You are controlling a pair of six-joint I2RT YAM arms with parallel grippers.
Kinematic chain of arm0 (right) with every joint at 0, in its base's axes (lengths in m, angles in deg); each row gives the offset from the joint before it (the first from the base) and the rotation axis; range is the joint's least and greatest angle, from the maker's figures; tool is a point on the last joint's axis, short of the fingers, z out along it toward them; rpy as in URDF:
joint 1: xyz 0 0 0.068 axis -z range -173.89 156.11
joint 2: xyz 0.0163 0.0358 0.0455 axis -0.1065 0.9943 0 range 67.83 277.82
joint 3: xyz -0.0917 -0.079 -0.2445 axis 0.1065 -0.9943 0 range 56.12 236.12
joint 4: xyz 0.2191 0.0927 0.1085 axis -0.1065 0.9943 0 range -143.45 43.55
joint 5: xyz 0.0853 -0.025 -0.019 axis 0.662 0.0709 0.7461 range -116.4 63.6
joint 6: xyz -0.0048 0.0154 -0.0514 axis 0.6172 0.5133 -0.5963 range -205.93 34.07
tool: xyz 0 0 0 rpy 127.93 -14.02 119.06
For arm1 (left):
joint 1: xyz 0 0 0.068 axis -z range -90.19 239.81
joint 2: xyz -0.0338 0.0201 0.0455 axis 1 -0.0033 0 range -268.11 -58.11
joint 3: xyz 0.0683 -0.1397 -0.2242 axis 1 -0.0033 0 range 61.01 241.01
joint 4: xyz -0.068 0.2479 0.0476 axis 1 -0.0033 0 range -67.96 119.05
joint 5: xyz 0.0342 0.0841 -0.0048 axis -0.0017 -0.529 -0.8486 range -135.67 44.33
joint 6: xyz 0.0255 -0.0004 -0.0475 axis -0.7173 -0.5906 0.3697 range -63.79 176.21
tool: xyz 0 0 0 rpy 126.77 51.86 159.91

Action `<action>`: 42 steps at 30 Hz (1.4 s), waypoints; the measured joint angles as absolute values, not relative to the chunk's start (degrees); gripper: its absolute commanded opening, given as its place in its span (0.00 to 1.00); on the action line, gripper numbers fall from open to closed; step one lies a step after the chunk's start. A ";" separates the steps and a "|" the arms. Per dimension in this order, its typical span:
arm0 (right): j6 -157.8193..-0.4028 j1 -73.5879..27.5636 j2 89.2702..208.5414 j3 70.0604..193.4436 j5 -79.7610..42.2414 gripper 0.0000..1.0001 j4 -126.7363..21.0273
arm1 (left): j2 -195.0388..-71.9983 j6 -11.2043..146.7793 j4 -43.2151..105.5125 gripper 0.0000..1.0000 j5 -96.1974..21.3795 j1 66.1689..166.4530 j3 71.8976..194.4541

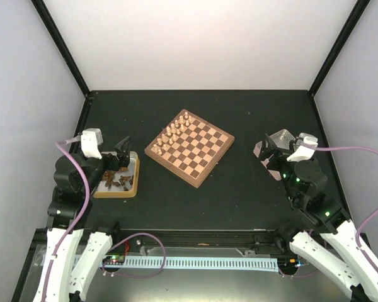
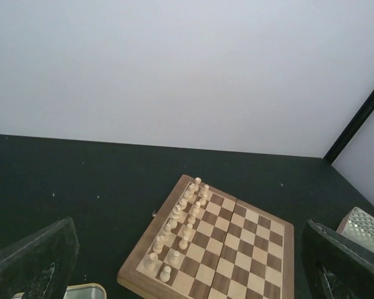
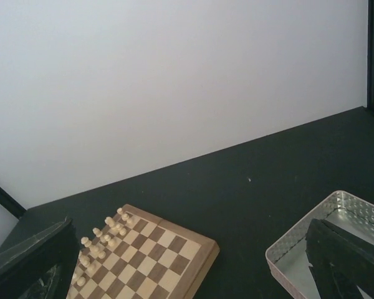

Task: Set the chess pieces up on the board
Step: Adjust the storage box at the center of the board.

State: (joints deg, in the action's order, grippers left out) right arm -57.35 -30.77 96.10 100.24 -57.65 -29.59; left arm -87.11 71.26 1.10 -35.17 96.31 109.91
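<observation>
Two open strips of dark table [image 1: 239, 195] flank the board [image 1: 195, 151], which sits at mid-frame in the top view, turned so that one corner points at the lower edge. Its thick rim stands apart from both trays, with table showing on every side. Only the board's upper-left edge is occupied: pale cream chessmen [image 1: 173, 132] stand there in two rows, and the other squares are bare.

The chess pieces [image 1: 116, 182] (the dark brown ones) lie heaped in the left tray [image 1: 132, 168], at the left of the frame, well apart from the board. The left gripper [image 1: 118, 157] hangs over that tray's upper end, its fingers spread wide with nothing between them; the left wrist view shows them at its bottom corners. At the right of the frame the right gripper [image 1: 266, 152] is likewise spread and holds nothing, with one finger over the metal tray [image 1: 278, 137] in the right wrist view.

From above, the right arm hides much of that tray. The dark pieces are too small and jumbled to count or tell apart, and the left arm covers the left part of their tray. Both wrist views cut off the board's near corner.
</observation>
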 measured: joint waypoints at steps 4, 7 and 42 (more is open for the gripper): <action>-57.33 -30.77 98.83 100.24 -57.75 1.00 -29.70 | -85.75 71.89 2.37 0.99 -35.21 96.31 106.65; -57.41 -30.77 100.53 100.00 -56.62 1.00 -30.73 | -84.55 73.92 2.87 0.99 -34.95 96.31 103.05; -48.30 -30.77 120.34 93.24 -39.96 0.96 -38.99 | -119.54 93.90 -5.72 0.63 -26.58 96.97 92.47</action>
